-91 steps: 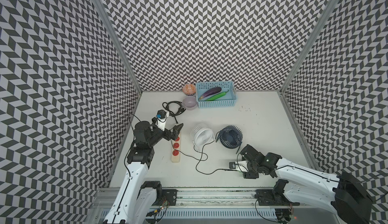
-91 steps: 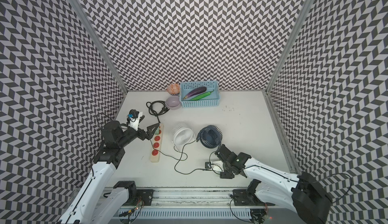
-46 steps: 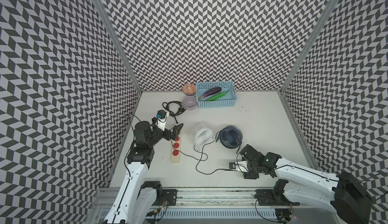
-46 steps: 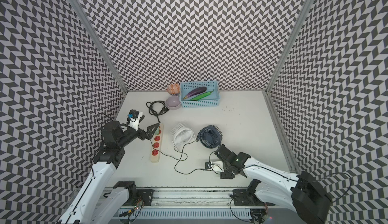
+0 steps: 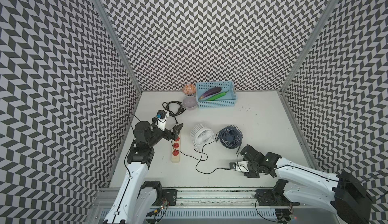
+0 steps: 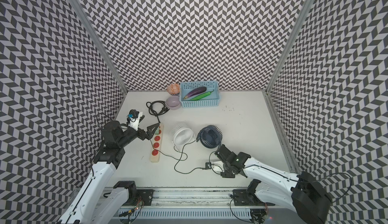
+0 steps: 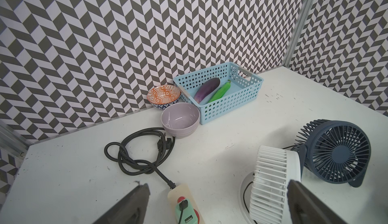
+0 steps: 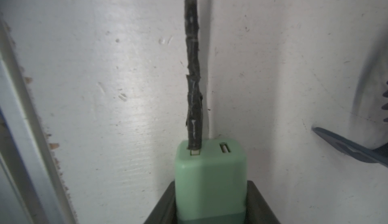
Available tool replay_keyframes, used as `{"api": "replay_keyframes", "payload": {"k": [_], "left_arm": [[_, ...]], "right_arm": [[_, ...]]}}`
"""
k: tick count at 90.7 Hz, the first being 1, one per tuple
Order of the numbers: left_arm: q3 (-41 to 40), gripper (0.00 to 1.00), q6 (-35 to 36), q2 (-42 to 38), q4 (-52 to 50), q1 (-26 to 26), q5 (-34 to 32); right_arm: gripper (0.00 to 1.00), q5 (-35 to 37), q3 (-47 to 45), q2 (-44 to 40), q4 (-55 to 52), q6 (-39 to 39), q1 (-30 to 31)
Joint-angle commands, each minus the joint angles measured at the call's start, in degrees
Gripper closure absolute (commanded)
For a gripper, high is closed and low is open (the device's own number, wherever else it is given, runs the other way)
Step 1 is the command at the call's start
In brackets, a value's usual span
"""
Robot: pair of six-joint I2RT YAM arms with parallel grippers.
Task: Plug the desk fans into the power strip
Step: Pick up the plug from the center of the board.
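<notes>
Chevron-papered walls, black on white, enclose a white table [image 5: 262, 132].

Top views: the power strip [image 5: 176, 149] lies lengthwise left of centre, just beside the white fan [image 5: 202, 135], with the navy fan [image 5: 230, 136] to the right of that. Over the strip's upper end hangs the left pincer [image 5: 176, 131], arm bent low, jaws wide apart and empty. At lower centre-right the right pincer [image 5: 236, 166] points almost straight down at the table, clamped on the held adapter [image 5: 232, 166]. Its thin black cord [image 5: 198, 168] loops left and appears to run to the white fan, though cords cross there. Adapter and strip are well apart.

Left wrist view: the fingers [image 7: 130, 206] sit at both lower corners, spread wide. Between them, at bottom centre, the strip's cream end carries a seated adapter [image 7: 184, 211] in its first socket.

Right wrist view: the held adapter, green, sits at bottom centre between dark jaws. The cord rises from one port and the prongs are hidden.

Status, judged: the grasp is made. Lifting, carrying across and pushing into a free red socket [image 5: 174, 153] all remain.
</notes>
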Motion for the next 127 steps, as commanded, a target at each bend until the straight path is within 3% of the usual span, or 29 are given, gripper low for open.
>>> {"api": "replay_keyframes", "payload": {"k": [1,15,39,60,69,94,127], "left_arm": [[-0.48,0.0,0.89,-0.36,1.51,-0.34,0.86],[-0.61,0.0,3.18,0.02,0.71,-0.47,3.03],[0.39,0.0,7.77,0.11,-1.06,-0.65,8.83],[2.61,0.0,14.95,0.39,-5.61,-1.36,16.32],[4.89,0.0,23.19,0.82,-12.46,-2.52,20.53],[9.87,0.0,38.27,2.41,-24.66,-7.39,21.07],[15.34,0.0,43.79,7.34,-30.18,-14.61,22.61]], "right_arm": [[0.75,-0.52,0.76,-0.72,0.05,-0.17,0.31],[0.8,-0.99,2.21,-1.54,0.57,-0.16,0.28],[1.0,-2.77,7.12,-1.95,1.43,-0.73,0.35],[1.0,-6.27,12.54,-1.11,2.55,1.02,0.35],[1.0,-8.42,14.89,0.52,3.34,3.04,0.35],[1.0,-12.03,19.59,5.53,6.45,7.02,0.35],[1.0,-16.22,19.43,4.1,18.46,8.19,1.38]]}}
